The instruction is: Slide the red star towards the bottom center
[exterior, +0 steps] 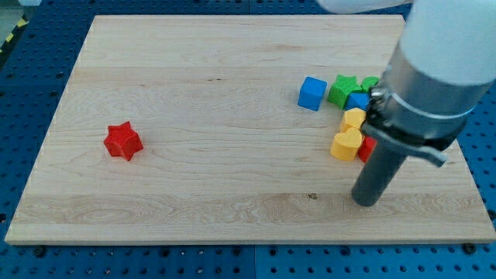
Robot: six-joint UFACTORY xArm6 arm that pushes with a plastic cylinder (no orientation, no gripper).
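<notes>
The red star point(123, 142) lies on the wooden board point(217, 101) at the view's left, alone. My tip point(367, 201) rests on the board at the lower right, far to the right of the red star. It stands just below a cluster of blocks: a yellow heart point(346, 145), a yellow block point(353, 119), a red block point(366, 148) partly hidden by the rod, a blue cube point(311, 93), a green star point(342, 90), a second blue block point(357, 101) and a green block point(370, 83).
The arm's large grey body point(434, 70) hangs over the board's right side and hides part of the cluster. A blue perforated table point(31, 93) surrounds the board.
</notes>
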